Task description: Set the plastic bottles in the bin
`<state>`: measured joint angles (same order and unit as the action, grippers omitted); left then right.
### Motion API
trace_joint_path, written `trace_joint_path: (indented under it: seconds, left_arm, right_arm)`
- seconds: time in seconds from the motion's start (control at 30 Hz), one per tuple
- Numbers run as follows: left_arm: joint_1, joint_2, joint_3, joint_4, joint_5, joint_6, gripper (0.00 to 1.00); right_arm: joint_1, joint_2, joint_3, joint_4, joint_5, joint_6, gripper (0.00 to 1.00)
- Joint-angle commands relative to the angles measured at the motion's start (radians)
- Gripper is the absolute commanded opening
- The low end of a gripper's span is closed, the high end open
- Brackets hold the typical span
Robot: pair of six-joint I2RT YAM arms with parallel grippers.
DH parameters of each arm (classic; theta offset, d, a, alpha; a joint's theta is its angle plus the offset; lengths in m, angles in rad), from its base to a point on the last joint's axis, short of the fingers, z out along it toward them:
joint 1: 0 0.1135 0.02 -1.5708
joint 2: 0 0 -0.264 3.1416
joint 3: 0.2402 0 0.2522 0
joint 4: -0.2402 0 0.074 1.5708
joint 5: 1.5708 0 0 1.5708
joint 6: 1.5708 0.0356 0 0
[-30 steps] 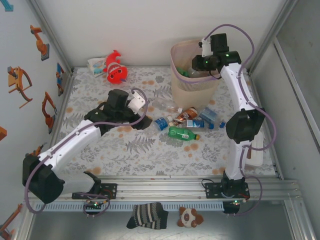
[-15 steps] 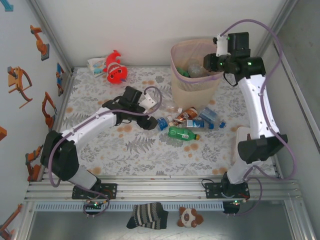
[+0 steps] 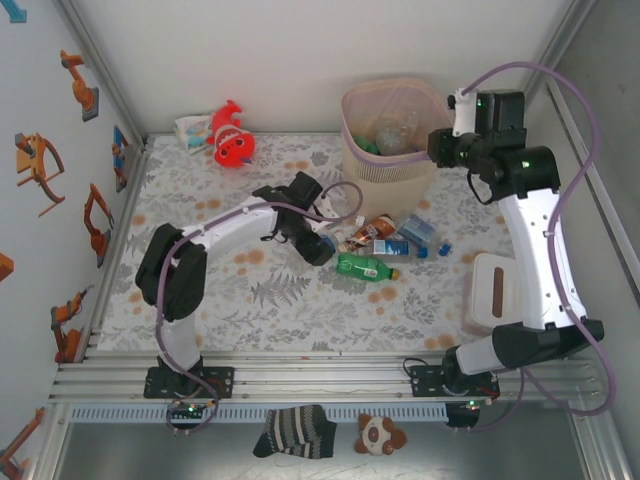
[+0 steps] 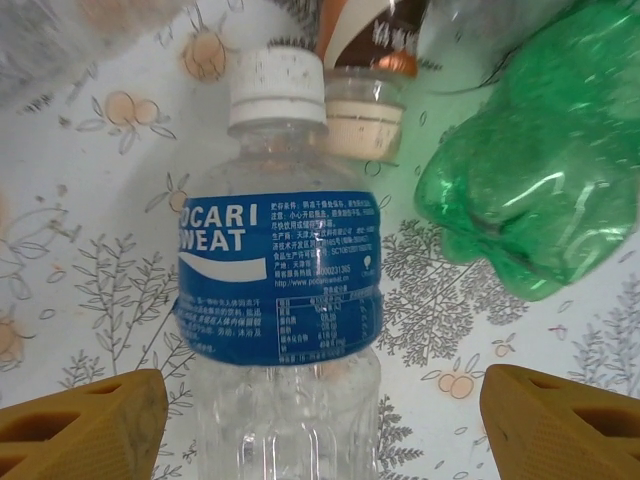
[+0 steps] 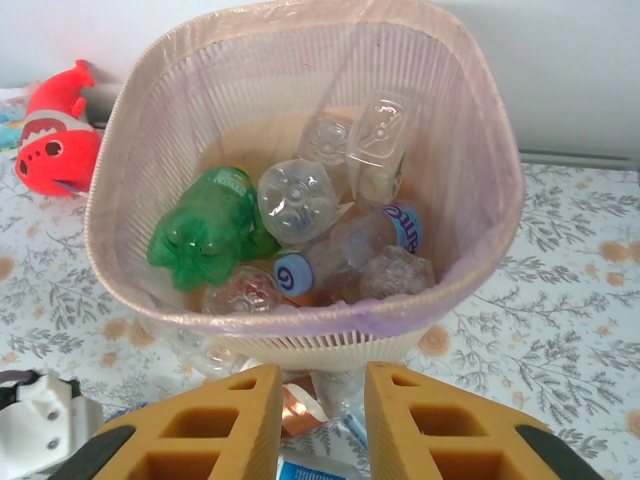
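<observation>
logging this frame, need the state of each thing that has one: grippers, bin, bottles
left gripper: open, straddling the Pocari Sweat bottle
Pocari Sweat bottle: capped, lying on the table, not gripped
right gripper: nearly shut, empty
bin: upright, partly filled with bottles
green bottle: lying on the table

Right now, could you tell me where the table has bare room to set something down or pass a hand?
The near strip of the table, between the green bottle and the rail, is bare. So is the far patch between the red fish toy and the bin. It is crowded in front of the bin, where bottles cluster by the left gripper.
</observation>
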<state>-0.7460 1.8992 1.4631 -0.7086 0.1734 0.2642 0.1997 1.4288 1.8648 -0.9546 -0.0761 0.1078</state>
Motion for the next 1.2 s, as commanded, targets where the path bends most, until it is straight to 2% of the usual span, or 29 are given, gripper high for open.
trace_joint_path:
  seconds: [0.0, 0.4, 0.47, 0.73, 1.17]
  left_arm:
    - [-0.007, 0.06, 0.065, -0.113, -0.042, 0.026, 0.82]
    - [-0.03, 0.23, 0.2, -0.208, -0.109, 0.043, 0.8]
    - [-0.032, 0.231, 0.2, -0.208, -0.105, 0.045, 0.75]
    - [-0.031, 0.208, 0.198, -0.21, -0.107, 0.047, 0.67]
    - [-0.029, 0.064, 0.196, -0.199, -0.101, 0.056, 0.65]
  right_arm:
    - [0.003, -0.049, -0.026, -0.019, 0.035, -0.015, 0.28]
    - [0.003, -0.08, -0.055, -0.032, 0.027, -0.009, 0.28]
    - [0.004, -0.082, -0.056, -0.032, 0.022, -0.007, 0.28]
    - [0.004, -0.084, -0.059, -0.026, 0.002, 0.008, 0.28]
    - [0.004, -0.087, -0.044, -0.016, -0.047, 0.029, 0.28]
